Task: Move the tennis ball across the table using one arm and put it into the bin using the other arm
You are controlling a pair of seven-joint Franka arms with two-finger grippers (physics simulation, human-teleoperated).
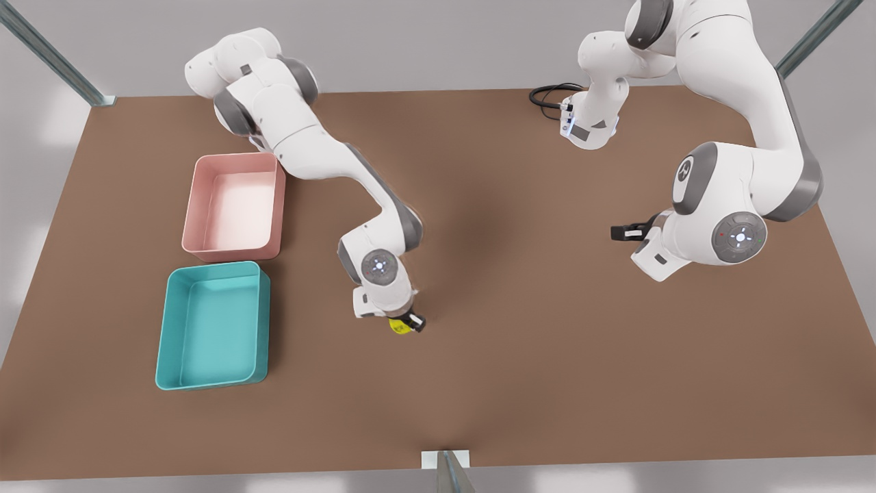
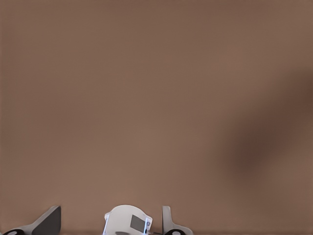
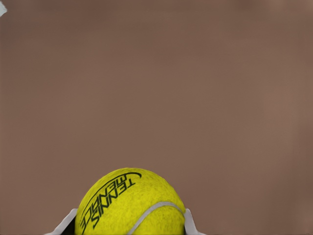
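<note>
Teal bin (image 1: 212, 327): low-walled tub near the table's edge on the front view's left, long side running away from the camera, well apart from the right gripper and on its bin-ward side; a pink tub (image 1: 235, 206) stands just behind it, not the target. Table (image 1: 520, 356): flat brown top, bare between bin and gripper. Right gripper (image 1: 406, 323): on the arm that reaches out from behind the pink tub, pointed down at mid-table, fingers closed on the tennis ball (image 1: 399, 326), a white fingertip (image 3: 188, 223) pressing each flank in the right wrist view. Tennis ball: held between those fingers, low over the table; whether it touches the surface cannot be told. Being round, it has no long axis; its printed lettering faces the wrist camera and the white seam curves across the near side, so orientation does not matter for the drop. Left gripper (image 1: 628, 232): on the arm at the front view's right, well apart from the ball, fingers parted and holding nothing, waiting. Handling judgement: the step in hand appears to be the carry to the bin; keep the squeeze steady through the ball's centre, lift enough to clear the low wall, travel toward the teal tub rather than the pink one, stop over its middle and release low to limit bounce.
</note>
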